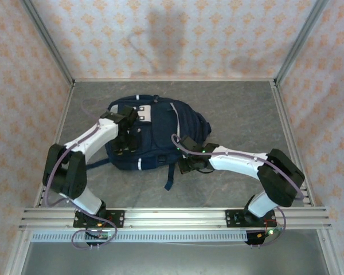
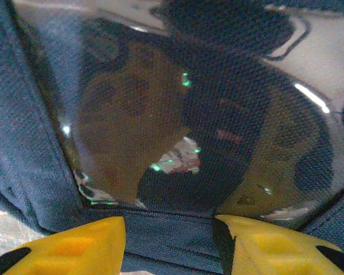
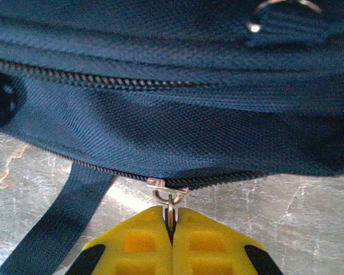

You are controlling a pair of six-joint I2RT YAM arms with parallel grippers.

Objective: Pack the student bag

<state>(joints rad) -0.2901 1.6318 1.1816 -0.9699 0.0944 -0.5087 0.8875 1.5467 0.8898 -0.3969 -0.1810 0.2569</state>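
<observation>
Grey marbled worktop [image 1: 235, 114], patterned walls. The student bag [image 1: 160, 134] lies flat mid-worktop, a touch toward 10 o'clock. Your right fingers [image 3: 143, 240] are pressed together on the zip pull [image 3: 169, 195] at the bag's 5 o'clock edge. Your left fingers [image 2: 74, 246] sit partway apart at its 9 o'clock side, with a navy seam between them and a clear plastic window beyond; I can't tell if they actually grip. The bag is the one item I see on the worktop, so I judge loading is done and you're at the zip stage. Left to do: run that zip, then let go. I can't tell which side of the slider is open.
</observation>
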